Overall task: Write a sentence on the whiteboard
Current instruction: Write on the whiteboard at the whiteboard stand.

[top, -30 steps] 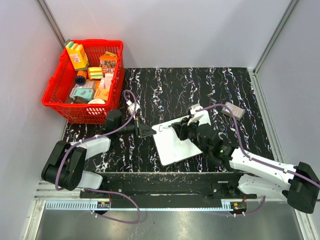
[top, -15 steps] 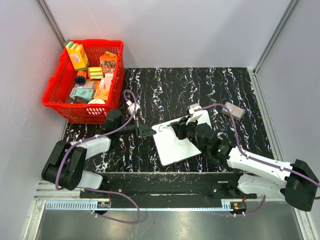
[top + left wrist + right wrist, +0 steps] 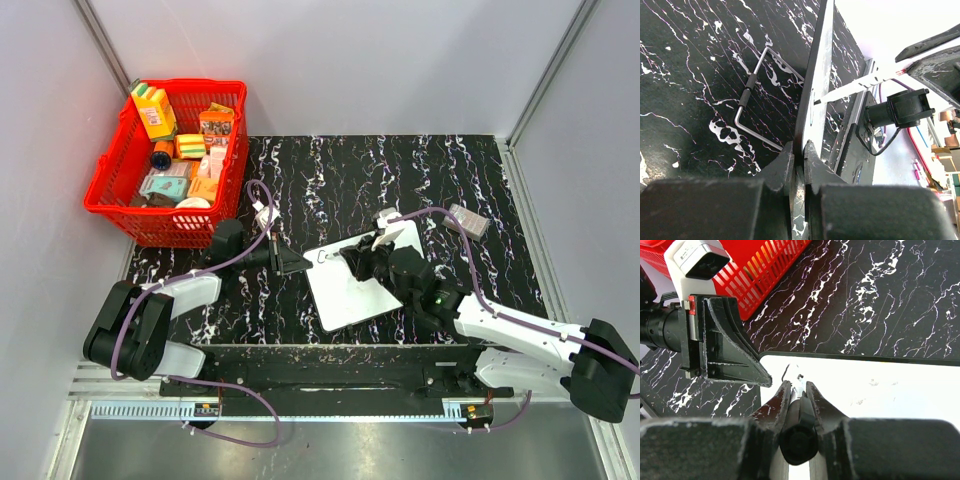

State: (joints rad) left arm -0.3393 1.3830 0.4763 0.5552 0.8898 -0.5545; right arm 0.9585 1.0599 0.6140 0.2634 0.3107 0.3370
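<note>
White, thin rectangular whiteboard (image 3: 880,390) runs nearly blank rightward from the right gripper (image 3: 798,385), which pinches a black marker (image 3: 800,416) at its corner; left gripper (image 3: 799,148) clamps the board's edge.

Nothing can be read (the whiteboard (image 3: 345,292) bears just one small dark stroke (image 3: 321,257)).

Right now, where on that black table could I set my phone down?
The far strip of table between the red basket and the small grey block is bare. So is the table's right edge near that block. The middle is crowded: the left tool clamps the whiteboard and the right tool holds a marker over it.
</note>
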